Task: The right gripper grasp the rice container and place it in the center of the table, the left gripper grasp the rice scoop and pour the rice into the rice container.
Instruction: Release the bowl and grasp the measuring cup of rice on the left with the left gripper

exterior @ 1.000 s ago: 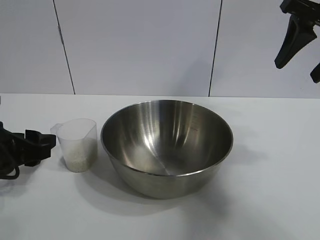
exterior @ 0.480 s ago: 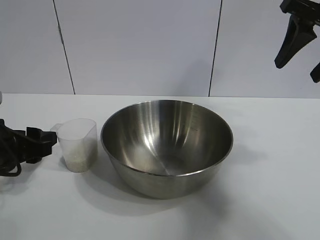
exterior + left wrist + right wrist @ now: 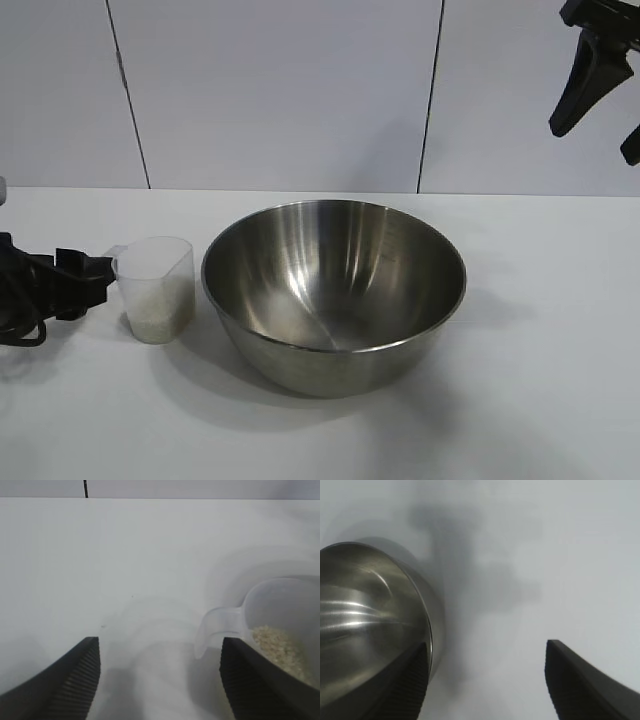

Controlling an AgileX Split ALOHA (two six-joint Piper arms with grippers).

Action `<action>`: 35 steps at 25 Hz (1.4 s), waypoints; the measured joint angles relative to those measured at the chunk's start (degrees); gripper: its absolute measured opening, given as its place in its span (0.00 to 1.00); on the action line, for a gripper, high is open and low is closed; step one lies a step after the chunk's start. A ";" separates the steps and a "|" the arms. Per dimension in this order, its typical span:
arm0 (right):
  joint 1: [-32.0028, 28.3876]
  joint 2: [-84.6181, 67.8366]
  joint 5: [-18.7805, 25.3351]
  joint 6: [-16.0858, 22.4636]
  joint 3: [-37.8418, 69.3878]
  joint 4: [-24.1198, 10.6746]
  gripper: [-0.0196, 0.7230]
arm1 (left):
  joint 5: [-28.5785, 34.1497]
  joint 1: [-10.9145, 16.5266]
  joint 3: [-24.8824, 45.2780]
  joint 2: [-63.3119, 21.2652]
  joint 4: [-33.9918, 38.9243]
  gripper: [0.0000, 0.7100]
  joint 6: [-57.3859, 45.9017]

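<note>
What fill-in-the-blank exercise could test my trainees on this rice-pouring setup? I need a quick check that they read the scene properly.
1. The rice sits inside the ____, not in the steel mixing bowl.
2. The measuring cup stands on the white table to the ____ of the bowl in the exterior view.
3. The left gripper is open and low beside the cup's ____.
4. The right gripper, also open, hangs ____ the table, holding nothing.

Missing words: measuring cup; left; handle; above

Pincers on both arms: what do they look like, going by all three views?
Both are black. The right pincer has tapered, claw-like fingers with ribbed inner faces. The left pincer has the same ribbed fingers, and a looped black cable trails at its body.
</note>
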 joint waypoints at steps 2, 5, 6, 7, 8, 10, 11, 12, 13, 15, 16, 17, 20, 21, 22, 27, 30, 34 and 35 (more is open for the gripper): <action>0.00 0.00 0.00 0.00 0.00 0.00 0.65 | -0.23 0.00 -0.17 0.84 0.36 0.70 0.00; 0.00 0.00 -0.02 0.00 0.00 0.00 0.65 | 0.02 0.00 -0.41 3.31 1.37 0.70 0.00; 0.00 0.00 -0.06 0.00 0.00 0.00 0.65 | 0.02 0.00 -0.58 3.95 1.63 0.70 0.00; 0.00 0.00 -0.08 0.00 0.00 0.00 0.65 | 0.02 0.00 -0.60 4.30 1.77 0.70 0.00; 0.00 0.00 -0.13 0.00 0.00 0.00 0.65 | 0.02 0.00 -0.66 4.39 1.86 0.70 0.00; 0.00 0.00 -0.27 0.00 0.00 0.00 0.65 | 0.02 0.00 -1.30 4.43 1.97 0.70 0.00; 0.00 0.00 -0.49 0.00 0.00 0.00 0.65 | 0.02 0.00 -1.75 4.43 2.04 0.70 0.00; 0.00 0.00 -0.67 0.00 0.00 0.00 0.65 | 0.02 0.00 -2.34 4.43 2.11 0.70 0.00; 0.00 0.00 -0.81 0.00 0.00 0.00 0.65 | 0.02 0.00 -2.97 4.43 2.27 0.70 0.00; 0.00 0.00 -0.99 0.00 0.00 0.00 0.65 | 0.02 0.00 -4.02 4.43 2.50 0.70 0.00; 0.00 0.00 -1.10 0.00 0.00 0.00 0.65 | 0.02 0.00 -4.43 4.43 2.55 0.70 0.00; 0.00 0.00 -1.27 0.00 0.00 0.00 0.65 | 0.02 0.00 -4.71 4.43 2.76 0.70 0.00; 0.00 0.00 -1.47 0.00 0.00 0.00 0.65 | 0.02 0.00 -5.05 4.43 3.81 0.70 0.00; 0.00 0.00 -1.59 0.00 0.00 0.00 0.65 | 0.02 0.00 -5.12 4.43 4.09 0.70 0.00; 0.00 0.00 -1.84 0.00 0.00 0.00 0.65 | 0.02 0.00 -5.23 4.43 4.22 0.70 0.00; 0.00 0.00 -2.52 0.00 0.00 0.12 0.65 | 0.02 0.00 -5.53 4.43 4.33 0.70 0.00; 0.00 0.00 -3.04 0.00 0.00 0.12 0.65 | 0.02 0.00 -5.58 4.43 4.38 0.66 -0.11; 0.00 0.00 -3.04 0.00 0.00 0.12 0.65 | 0.02 0.00 -5.58 4.50 5.51 0.34 -0.18; 0.00 0.00 -3.04 0.00 0.00 0.12 0.65 | 0.02 0.00 -5.58 4.53 5.89 0.25 -0.18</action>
